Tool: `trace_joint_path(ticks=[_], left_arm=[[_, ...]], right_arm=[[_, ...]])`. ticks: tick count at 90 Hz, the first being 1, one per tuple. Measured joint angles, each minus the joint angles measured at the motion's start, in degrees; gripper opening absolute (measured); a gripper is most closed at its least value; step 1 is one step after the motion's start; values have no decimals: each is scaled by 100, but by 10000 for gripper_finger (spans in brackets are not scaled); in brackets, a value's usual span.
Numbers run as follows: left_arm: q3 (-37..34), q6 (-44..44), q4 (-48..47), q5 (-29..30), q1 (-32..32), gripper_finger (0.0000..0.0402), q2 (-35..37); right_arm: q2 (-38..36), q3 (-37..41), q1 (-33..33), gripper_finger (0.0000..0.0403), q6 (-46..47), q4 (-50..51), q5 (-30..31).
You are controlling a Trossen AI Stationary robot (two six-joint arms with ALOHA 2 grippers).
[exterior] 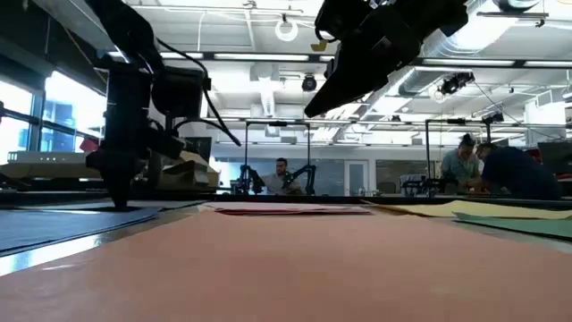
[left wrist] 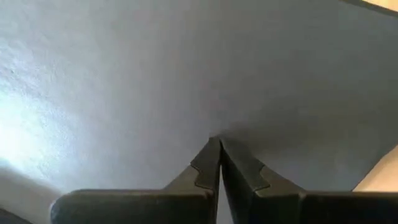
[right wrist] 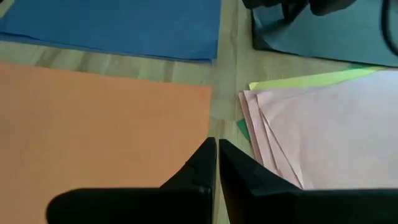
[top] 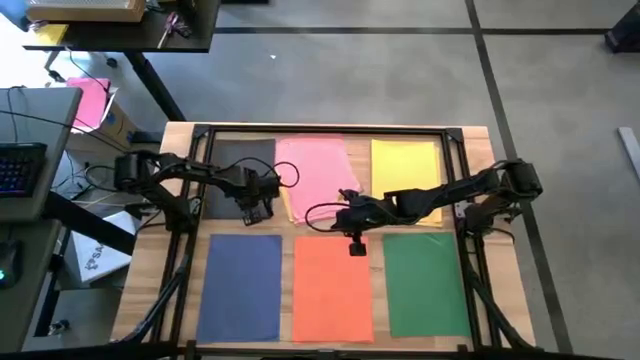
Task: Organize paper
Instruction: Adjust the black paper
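Observation:
Six coloured sheets of paper lie flat on the wooden table. Dark grey (top: pixel 232 165), pink (top: pixel 315 172) and yellow (top: pixel 405 165) are in the far row. Blue (top: pixel 240 285), orange (top: pixel 333 288) and green (top: pixel 425 282) are in the near row. The pink one is a fanned stack (right wrist: pixel 323 137), with a yellow-green edge (right wrist: pixel 311 79) showing under it. My left gripper (top: pixel 255 210) is shut, with its tips down on the dark grey sheet (left wrist: pixel 124 74). My right gripper (right wrist: pixel 216 144) is shut and empty. It hangs raised (exterior: pixel 357 63) over the gap between the pink and orange sheets. My left gripper touches the dark grey sheet with its shut fingertips (left wrist: pixel 208 158), close to the sheet's near right corner (top: pixel 262 200). The fingers come from above, slanting down. The sheet lies flat on the table around the contact spot (left wrist: pixel 214 129).
A black frame (top: pixel 320 130) runs around the table's edges, with rails along both sides. Off the table to the left are a cardboard box with a magenta sheet (top: pixel 88 100) and a keyboard (top: pixel 20 165). People (exterior: pixel 487 170) sit in the room beyond the far edge.

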State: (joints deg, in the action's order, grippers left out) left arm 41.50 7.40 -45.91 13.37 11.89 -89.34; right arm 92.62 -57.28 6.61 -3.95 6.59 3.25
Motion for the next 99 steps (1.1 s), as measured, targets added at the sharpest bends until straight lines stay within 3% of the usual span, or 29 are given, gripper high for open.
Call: trace_joint_path(ticks=[51, 74, 99], left_arm=[[2, 116, 17, 325, -488, 0, 15], [400, 160, -348, 489, -567, 0, 230], [651, 916, -346, 669, -781, 0, 604]], right_arm=[[0, 0, 0, 0, 3, -17, 0], [0, 0, -50, 0, 3, -86, -33], [231, -2, -351, 0, -236, -127, -60]])
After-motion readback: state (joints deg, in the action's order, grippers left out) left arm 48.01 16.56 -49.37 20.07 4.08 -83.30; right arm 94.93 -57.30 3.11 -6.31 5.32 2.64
